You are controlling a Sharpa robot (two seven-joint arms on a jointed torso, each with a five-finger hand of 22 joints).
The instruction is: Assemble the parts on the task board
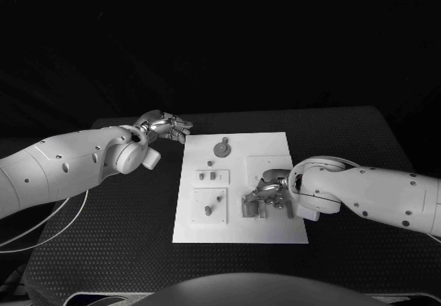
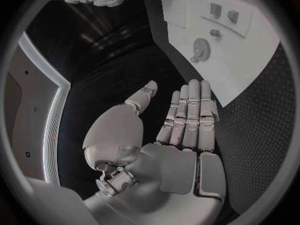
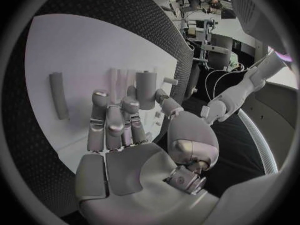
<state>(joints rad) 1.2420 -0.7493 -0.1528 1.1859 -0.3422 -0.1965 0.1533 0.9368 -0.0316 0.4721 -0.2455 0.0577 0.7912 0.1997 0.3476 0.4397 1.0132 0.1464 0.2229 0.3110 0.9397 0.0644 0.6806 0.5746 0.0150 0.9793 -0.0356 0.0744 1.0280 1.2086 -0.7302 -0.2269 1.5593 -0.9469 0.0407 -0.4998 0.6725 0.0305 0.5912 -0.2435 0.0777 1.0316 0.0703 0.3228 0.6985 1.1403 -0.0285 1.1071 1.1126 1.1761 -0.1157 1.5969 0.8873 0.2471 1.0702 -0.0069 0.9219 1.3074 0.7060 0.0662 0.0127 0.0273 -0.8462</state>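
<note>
The white task board lies in the middle of the table. On it are a round part with a stem, two small pieces and a small plate with two pieces. My right hand is low over the board's right side. Its thumb and curled fingers close around a cylinder part. A short bar lies on the board beside them. My left hand hovers off the board's far left corner, fingers straight, holding nothing. The round part lies to the right of them.
The black textured table surrounds the board, with bare room to the left, right and front. A thin cable loops under my left arm. Another raised plate sits on the board just beyond my right hand.
</note>
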